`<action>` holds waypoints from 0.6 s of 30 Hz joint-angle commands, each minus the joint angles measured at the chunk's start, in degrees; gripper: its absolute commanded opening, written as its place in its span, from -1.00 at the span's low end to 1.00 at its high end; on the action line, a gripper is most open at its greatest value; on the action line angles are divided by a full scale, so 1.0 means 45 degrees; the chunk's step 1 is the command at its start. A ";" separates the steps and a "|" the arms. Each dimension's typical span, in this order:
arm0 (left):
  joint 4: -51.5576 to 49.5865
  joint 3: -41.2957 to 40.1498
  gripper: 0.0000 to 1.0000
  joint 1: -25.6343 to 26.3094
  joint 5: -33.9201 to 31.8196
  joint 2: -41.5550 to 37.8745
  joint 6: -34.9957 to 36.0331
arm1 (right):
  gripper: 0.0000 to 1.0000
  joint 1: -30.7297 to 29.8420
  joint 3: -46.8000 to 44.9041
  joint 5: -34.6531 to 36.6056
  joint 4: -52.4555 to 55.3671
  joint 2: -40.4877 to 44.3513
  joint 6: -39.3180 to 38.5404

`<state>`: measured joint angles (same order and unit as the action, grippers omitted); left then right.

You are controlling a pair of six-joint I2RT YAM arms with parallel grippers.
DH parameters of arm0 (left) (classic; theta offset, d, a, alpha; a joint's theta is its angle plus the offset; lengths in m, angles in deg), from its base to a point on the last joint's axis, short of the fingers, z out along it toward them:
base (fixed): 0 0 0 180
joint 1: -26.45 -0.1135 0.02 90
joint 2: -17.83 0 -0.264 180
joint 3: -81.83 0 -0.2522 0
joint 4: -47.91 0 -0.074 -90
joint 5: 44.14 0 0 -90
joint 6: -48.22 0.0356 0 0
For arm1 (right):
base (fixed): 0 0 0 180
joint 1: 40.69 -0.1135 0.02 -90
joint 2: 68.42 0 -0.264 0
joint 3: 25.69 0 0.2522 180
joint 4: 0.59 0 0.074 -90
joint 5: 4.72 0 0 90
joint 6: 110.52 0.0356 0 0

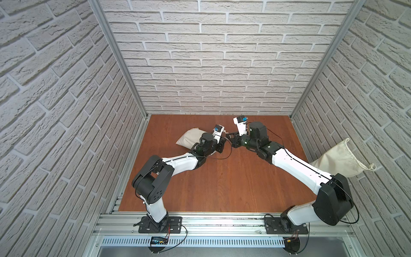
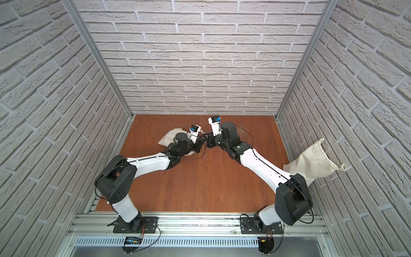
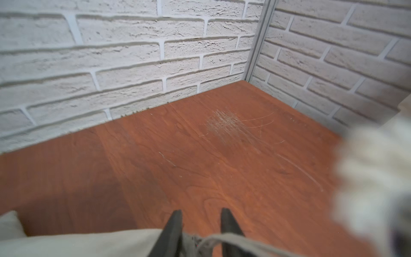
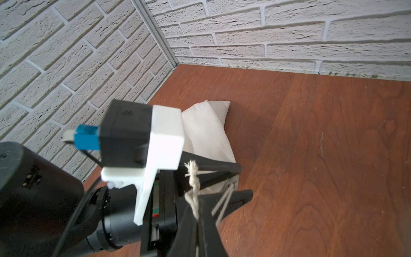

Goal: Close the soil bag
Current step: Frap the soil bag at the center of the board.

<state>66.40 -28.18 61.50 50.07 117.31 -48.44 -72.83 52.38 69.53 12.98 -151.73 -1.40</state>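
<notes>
**Cord pinched, mouth bracketed: the pull goes straight away from the sack.**

The soil bag [image 1: 189,138] [image 4: 206,133] lies on the table [image 1: 222,189] with its mouth at your left gripper [image 4: 245,180] [image 3: 201,211]. Its long axis runs from there toward the robot's left. The left gripper's jaws stand a little apart astride the gathered neck, and you can't tell whether they actually pinch it. Your right gripper [image 4: 198,222] sits just beside the left gripper's tips, on the side away from the bag. It is clamped on the cord [image 4: 193,178] [image 3: 222,238], whose knotted end sticks out past the grip. The left arm is nearer the bag, so it likely braces while the right draws the cord on along that axis, away from the mouth. A second cream sack [image 1: 335,158] leans well apart from the left gripper, past the right arm.
</notes>
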 commanded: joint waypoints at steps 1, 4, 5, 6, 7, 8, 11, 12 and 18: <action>-0.0008 0.0269 -0.68 -0.0171 -0.0525 0.0176 -0.0141 | -0.94 0.0075 0.0237 0.0432 0.0115 0.0799 -0.0053; -0.1298 0.0197 -0.76 -0.0170 -0.2339 0.0443 -0.0235 | -0.94 0.0506 0.0220 0.0929 0.0438 0.1501 -0.0055; -0.1995 0.0217 -0.77 -0.0149 -0.3054 0.0580 -0.0286 | -0.94 0.0749 0.0234 0.0993 0.0508 0.1804 -0.0022; -0.2731 0.0293 -0.77 -0.0105 -0.3866 0.0787 -0.0372 | -0.94 0.0935 0.0263 0.1043 0.0571 0.2115 0.0004; -0.3436 0.0388 -0.78 -0.0041 -0.4824 0.0935 -0.0515 | -0.94 0.1188 0.0301 0.1100 0.0693 0.2420 0.0009; -0.4191 0.0478 -0.76 0.0001 -0.5615 0.1095 -0.0684 | -0.94 0.1454 0.0401 0.1229 0.0889 0.2695 -0.0029; -0.5875 0.0355 -0.66 0.0062 -0.7733 0.1242 -0.1694 | -0.94 0.2230 0.0668 0.1889 0.1475 0.3798 -0.0144; -0.6388 0.0239 -0.64 0.0095 -0.8242 0.1219 -0.2001 | -0.94 0.2500 0.0691 0.2265 0.1632 0.4132 -0.0129; -0.8971 0.0044 -0.66 0.0083 -1.0033 0.1382 -0.3993 | -0.94 0.3759 0.0550 0.3407 0.2217 0.5347 0.0083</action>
<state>52.85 -22.87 68.43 26.14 118.88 -59.26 -61.09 52.31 75.17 29.29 -136.13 -1.21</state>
